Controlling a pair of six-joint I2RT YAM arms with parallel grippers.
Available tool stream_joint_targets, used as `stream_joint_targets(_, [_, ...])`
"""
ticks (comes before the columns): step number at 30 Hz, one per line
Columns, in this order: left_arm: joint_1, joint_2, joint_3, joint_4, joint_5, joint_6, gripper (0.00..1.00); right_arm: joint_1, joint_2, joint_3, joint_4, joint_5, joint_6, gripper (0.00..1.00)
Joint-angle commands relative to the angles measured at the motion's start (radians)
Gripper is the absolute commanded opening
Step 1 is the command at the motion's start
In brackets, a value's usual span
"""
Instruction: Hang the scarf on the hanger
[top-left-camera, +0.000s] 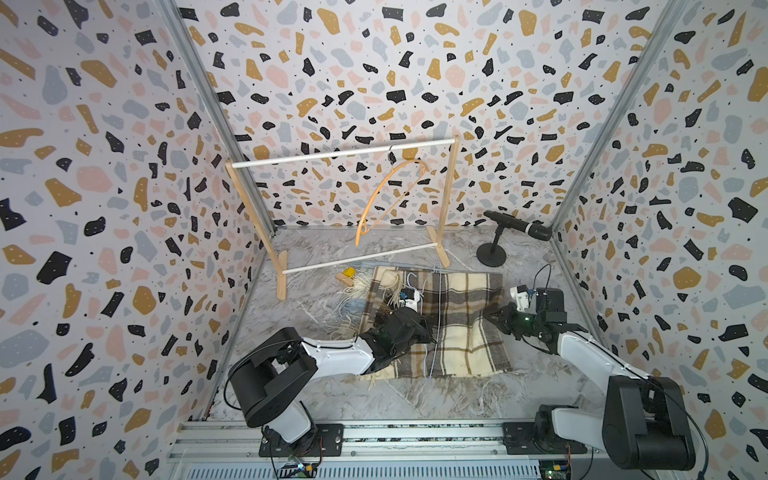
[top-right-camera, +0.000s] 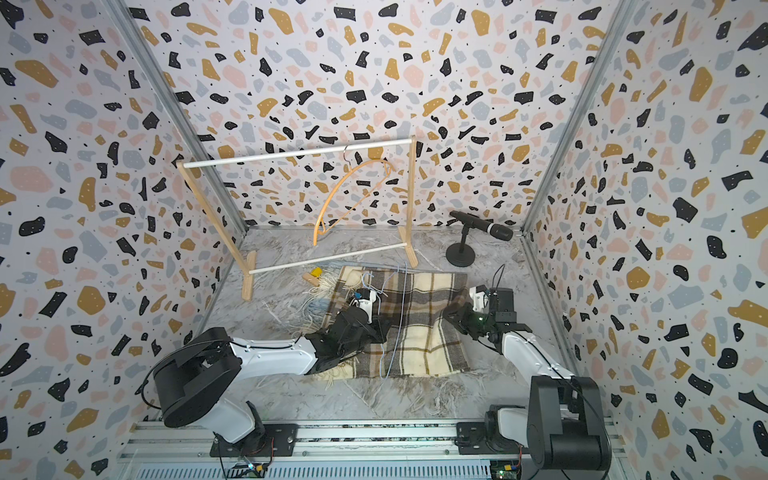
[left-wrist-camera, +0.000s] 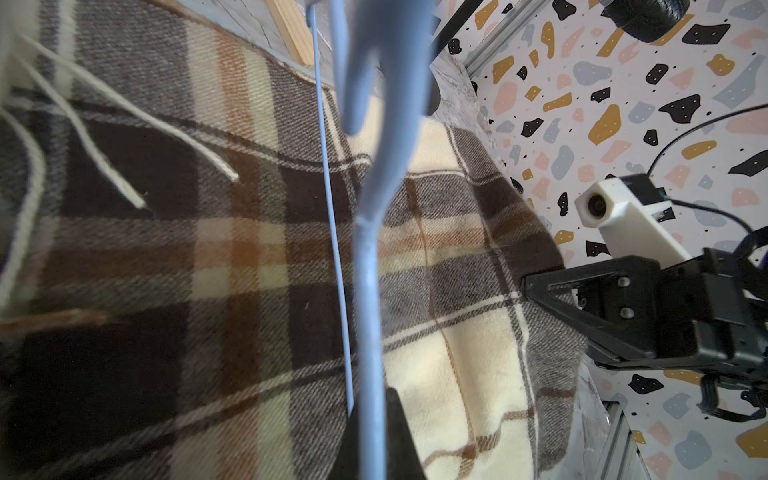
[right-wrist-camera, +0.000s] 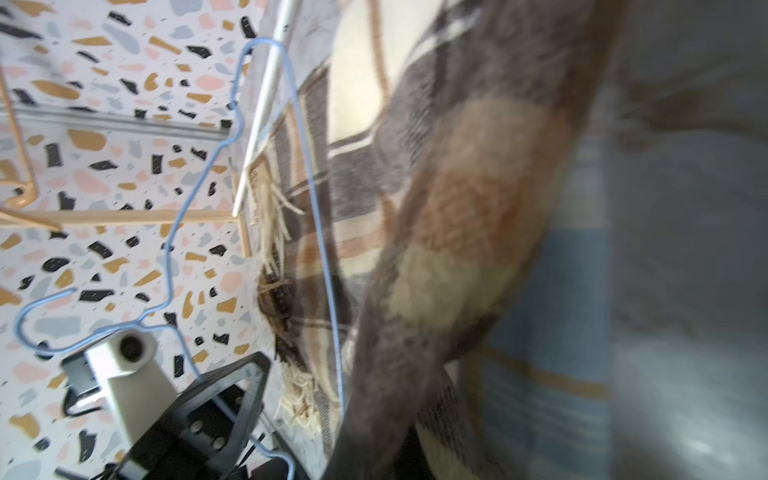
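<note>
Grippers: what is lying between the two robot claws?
The scarf fills the whole gap, as both top views show. The blue hanger, held in the shut left gripper, crosses above it. The right gripper pinches the scarf's edge.

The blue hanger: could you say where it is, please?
In both top views the blue hanger is over the middle of the plaid scarf, held by the left gripper.

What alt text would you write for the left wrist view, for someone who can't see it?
A blue wire hanger, gripped by the shut left gripper, crosses the foreground, close and blurred. Behind it a brown and cream plaid scarf lies spread, and the right gripper is closed on the scarf's edge.
</note>
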Motion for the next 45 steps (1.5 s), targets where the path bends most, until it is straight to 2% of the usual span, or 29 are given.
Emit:
stream_joint_targets(1, [-0.006,0.012,0.017,0.062,0.007,-0.027,0.00,0.096,0.000,0.036,0.156,-0.049,0.146,0.00])
stream_joint_targets(9, [-0.007,0.019,0.003,0.077,0.006,-0.046,0.00,0.332,0.164,0.089,0.418,0.005,0.326,0.00])
stream_joint_targets(14, [-0.006,0.018,-0.009,0.078,-0.002,-0.062,0.00,0.426,0.305,0.146,0.446,0.027,0.316,0.00])
stream_joint_targets(19, [-0.006,0.000,-0.030,0.066,-0.028,-0.061,0.00,0.440,0.364,0.189,0.384,0.040,0.261,0.00])
stream_joint_targets(30, [-0.005,0.014,-0.031,0.053,-0.004,-0.059,0.00,0.453,0.505,0.402,0.003,-0.150,-0.049,0.01])
stream_joint_targets(33, [-0.006,0.024,-0.032,0.065,0.001,-0.063,0.00,0.453,0.509,0.464,-0.167,-0.140,-0.170,0.14])
stream_joint_targets(36, [-0.006,0.025,-0.025,0.059,0.006,-0.057,0.00,0.451,0.447,0.506,-0.313,-0.039,-0.272,0.32])
stream_joint_targets(38, [-0.006,0.018,-0.022,0.045,0.000,-0.055,0.00,0.436,0.397,0.505,-0.344,0.001,-0.298,0.43])
stream_joint_targets(43, [-0.006,-0.001,-0.022,0.029,-0.010,-0.048,0.00,0.356,0.311,0.467,-0.385,0.010,-0.324,0.49])
stream_joint_targets(45, [-0.006,-0.006,-0.018,0.019,-0.010,-0.043,0.00,0.329,0.287,0.455,-0.424,0.022,-0.357,0.55])
